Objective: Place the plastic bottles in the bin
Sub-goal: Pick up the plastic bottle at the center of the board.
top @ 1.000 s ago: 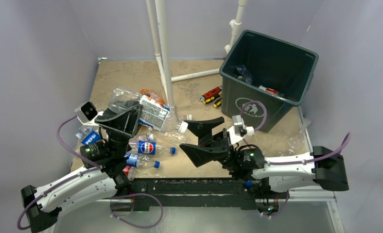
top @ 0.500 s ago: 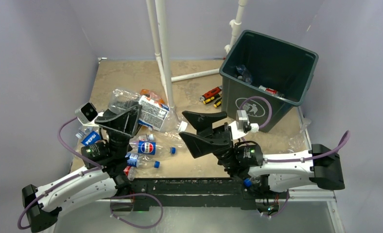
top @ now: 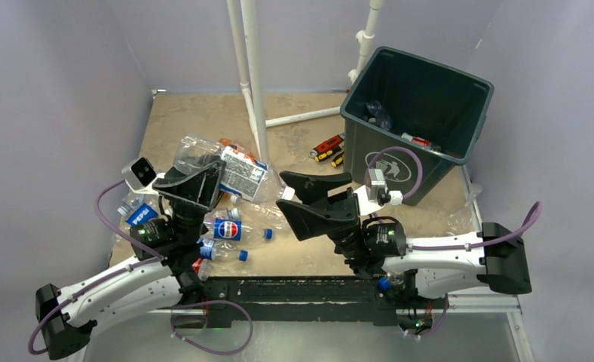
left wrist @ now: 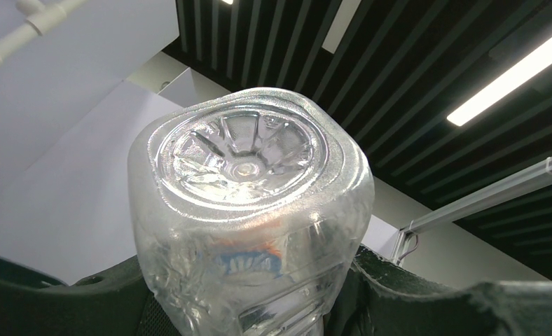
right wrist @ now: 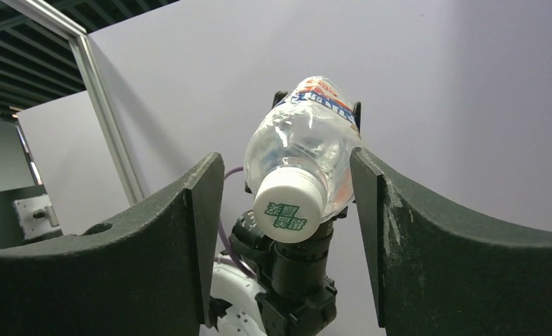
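My left gripper (top: 197,183) is shut on a clear plastic bottle (top: 241,172) with a white and orange label, held above the table. In the left wrist view its ribbed base (left wrist: 244,150) fills the frame between the fingers (left wrist: 427,294). Its white cap (right wrist: 287,207) points at my right gripper (top: 282,193), whose jaws stand on either side of the cap with a gap on both sides. Several other bottles (top: 231,230) with blue caps and Pepsi labels lie under the left arm. The dark green bin (top: 399,166) stands at the back right with a few bottles (top: 377,113) inside.
Red, yellow and black tools (top: 328,148) lie left of the bin. White pipes (top: 252,83) rise from the table's middle, and one pipe (top: 303,116) lies flat behind. A crushed clear bottle (top: 458,220) rests by the right edge.
My right gripper has moved up around the held bottle's cap and its jaws have narrowed. The left gripper has held the bottle nearly still.
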Robot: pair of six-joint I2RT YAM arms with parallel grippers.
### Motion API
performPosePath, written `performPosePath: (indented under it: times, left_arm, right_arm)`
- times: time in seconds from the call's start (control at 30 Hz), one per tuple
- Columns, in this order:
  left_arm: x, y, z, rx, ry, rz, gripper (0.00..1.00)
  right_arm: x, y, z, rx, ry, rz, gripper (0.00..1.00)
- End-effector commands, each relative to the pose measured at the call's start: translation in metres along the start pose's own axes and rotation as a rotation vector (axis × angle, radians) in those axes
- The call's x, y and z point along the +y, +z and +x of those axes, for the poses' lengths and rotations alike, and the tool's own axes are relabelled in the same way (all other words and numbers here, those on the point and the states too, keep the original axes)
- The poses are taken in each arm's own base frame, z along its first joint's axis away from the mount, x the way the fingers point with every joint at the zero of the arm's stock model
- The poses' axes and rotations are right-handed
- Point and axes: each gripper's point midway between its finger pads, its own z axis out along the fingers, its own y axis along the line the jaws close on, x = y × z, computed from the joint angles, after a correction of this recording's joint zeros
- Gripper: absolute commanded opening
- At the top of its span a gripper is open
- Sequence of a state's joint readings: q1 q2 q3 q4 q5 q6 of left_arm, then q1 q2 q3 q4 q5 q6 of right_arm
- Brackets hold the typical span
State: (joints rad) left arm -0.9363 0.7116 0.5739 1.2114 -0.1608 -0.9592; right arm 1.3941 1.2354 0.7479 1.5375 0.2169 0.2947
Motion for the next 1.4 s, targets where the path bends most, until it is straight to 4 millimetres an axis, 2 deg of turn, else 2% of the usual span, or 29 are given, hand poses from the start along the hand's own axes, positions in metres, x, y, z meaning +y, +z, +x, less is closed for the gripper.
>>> performPosePath:
  times: [0.0,0.17,0.33,0.4,0.43,0.5,0.57,0.77,0.83,0.9,1.1,1.3,1.37]
  left_arm:
    - [-0.007,0.001,-0.006,-0.027,-0.012,0.03,0.36]
    - [-0.007,0.002,-0.002,-0.021,-0.03,0.046,0.36]
    - [-0.005,0.002,0.001,-0.02,-0.039,0.045,0.36]
    - [-0.003,0.001,0.001,-0.018,-0.039,0.042,0.36]
    - [-0.003,0.002,0.002,-0.014,-0.039,0.041,0.36]
    - [-0.003,0.001,0.005,0.004,-0.039,0.04,0.42]
    - [-0.003,0.002,0.009,0.031,-0.028,0.036,0.52]
    - [0.0,-0.006,0.005,0.041,0.007,-0.009,0.69]
    - [0.0,-0.007,0.004,0.057,0.034,-0.028,0.78]
    - [0.004,-0.01,0.005,0.079,0.061,-0.065,0.91]
    - [0.014,-0.029,-0.009,0.084,0.137,-0.169,0.97]
    - [0.02,-0.057,-0.048,0.013,0.235,-0.312,0.99]
    - [0.02,-0.064,-0.055,0.001,0.252,-0.331,0.99]
  right_arm:
    - [0.011,0.01,-0.018,-0.052,0.013,-0.035,0.68]
    - [0.012,0.009,-0.017,-0.039,0.019,-0.038,0.48]
    - [0.012,0.011,-0.013,-0.02,0.025,-0.032,0.39]
    - [0.012,0.011,-0.011,-0.016,0.026,-0.034,0.32]
    - [0.012,0.011,-0.011,-0.013,0.025,-0.037,0.25]
    - [0.014,0.012,-0.009,-0.001,0.022,-0.042,0.01]
    - [0.012,0.012,-0.007,0.018,0.023,-0.031,0.0]
    - [0.011,0.009,-0.018,0.042,0.003,-0.005,0.0]
    - [0.01,0.01,-0.024,0.054,-0.021,0.012,0.0]
    - [0.007,0.01,-0.034,0.053,-0.05,0.035,0.0]
    - [-0.003,0.009,-0.065,0.064,-0.156,0.122,0.0]
    - [-0.009,0.019,-0.104,0.113,-0.276,0.221,0.0]
    - [-0.012,0.021,-0.115,0.118,-0.31,0.251,0.0]
